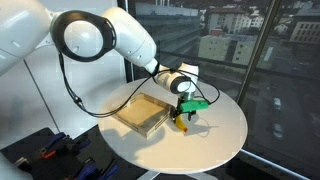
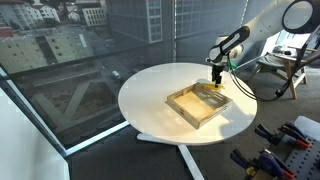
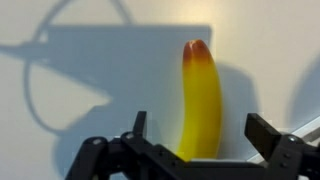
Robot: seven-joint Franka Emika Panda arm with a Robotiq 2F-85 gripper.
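Observation:
A yellow banana (image 3: 201, 100) with an orange-red tip lies on the white round table (image 1: 215, 135). In the wrist view it runs between the two black fingers of my gripper (image 3: 200, 128), which stand apart on either side of it without touching it. The gripper is open. In both exterior views the gripper (image 1: 184, 108) (image 2: 216, 80) hangs low over the table just beside the wooden tray (image 1: 141, 113) (image 2: 199, 103). A small yellow bit of the banana (image 1: 181, 121) shows under the gripper.
The shallow wooden tray sits near the table's middle. A black cable (image 1: 80, 98) loops from the arm over the table. Large windows (image 2: 90, 50) stand behind the table. Tools lie on a dark surface (image 2: 285, 145) beside the table.

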